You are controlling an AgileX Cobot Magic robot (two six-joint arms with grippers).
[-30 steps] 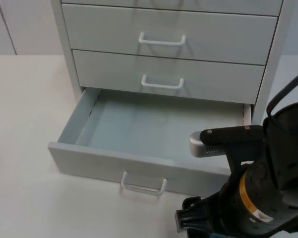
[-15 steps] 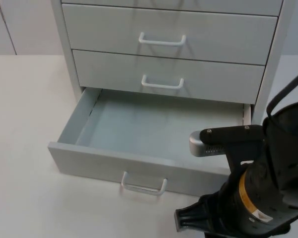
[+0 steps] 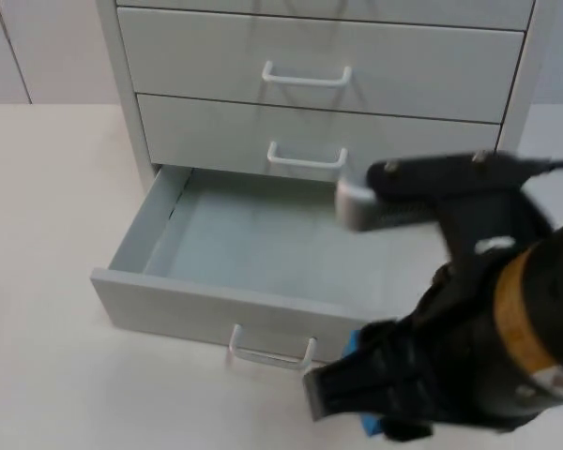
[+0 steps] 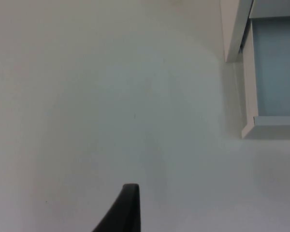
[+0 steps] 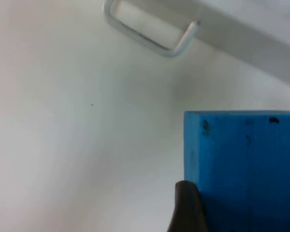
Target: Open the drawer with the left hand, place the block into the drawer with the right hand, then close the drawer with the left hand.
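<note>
White cabinet [image 3: 319, 66], bottom drawer [image 3: 263, 244] pulled open; right gripper [image 3: 375, 412] pinches the blue block [image 5: 241, 164] near its handle [image 3: 270, 352]; left gripper [image 4: 121, 212] waits aside, grip unclear.

R arm bulks in low at the near right of the top view, wrist w/ orange band, tilted down toward the counter. Right pincer [image 3: 371, 412] closed on sth blue, fingertip [image 5: 186, 208] pressed against its face. L arm waits off to the side; left pincer [image 4: 123, 212] hangs above bare counter.
</note>
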